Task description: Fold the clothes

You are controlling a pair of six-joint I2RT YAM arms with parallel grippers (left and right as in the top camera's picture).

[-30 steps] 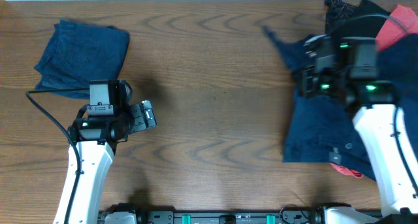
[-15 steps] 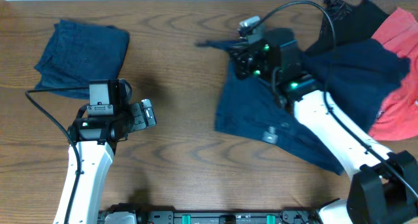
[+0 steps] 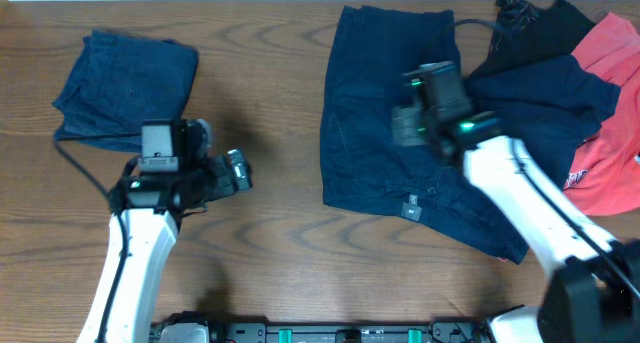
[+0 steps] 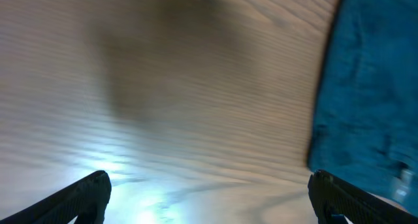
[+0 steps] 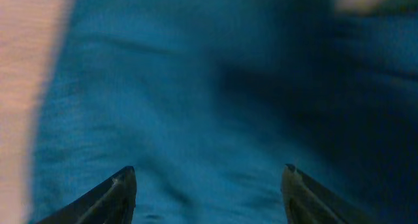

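**Navy garment laid out, both grippers empty**

The table (image 3: pixel 270 93) carries the garment (image 3: pixel 365 133) right of centre. It lies roughly flat, with its top edge near the far side.

To fold it well, I judge each gripper should pinch one corner of the same edge, right at the hem. The two should then carry that edge across evenly so the layers meet square. The wrinkles want smoothing first.

The pile (image 3: pixel 590 93) of black, navy and red cloth touches the garment's right side, so a pinch there could catch cloth from the pile too. A folded piece (image 3: pixel 125 83) lies at the far left, well apart.

The right gripper (image 5: pixel 208 185) hangs over the garment with its fingers apart and nothing between them. The left gripper (image 4: pixel 208 191) is spread wide over bare wood, with the garment's edge at the right of its view.

Both wrist views are blurred, as is the right gripper seen from overhead. The arm covers part of the garment. Whether it is shorts or trousers I cannot tell. A small pale tag (image 3: pixel 410 211) is too small to read.
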